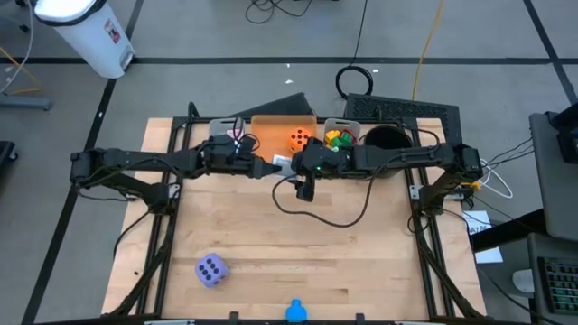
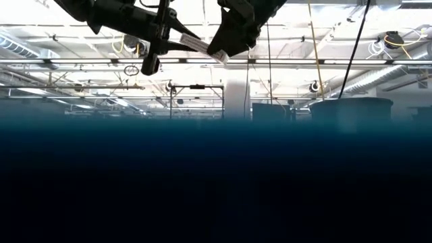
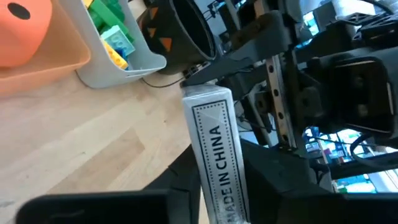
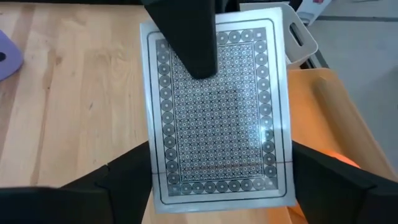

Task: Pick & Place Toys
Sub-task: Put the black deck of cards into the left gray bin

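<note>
While the orange bin [image 1: 275, 135] at the table's far edge held the orange die [image 1: 297, 139], the grey bin [image 1: 347, 129] just beside it held green and yellow bricks [image 1: 336, 139], and the black bowl [image 1: 386, 137] stood beyond that. In front of the orange bin, the left gripper [image 1: 282, 163] pinched a wrapped deck of cards [image 4: 217, 106] by its edge. The right gripper [image 1: 305, 190] held the deck too, fingers spread across its width. The purple die [image 1: 210, 269] lay well apart from the orange bin, near the table's front edge.

Bright ceiling lights, low view's bottom dark
</note>
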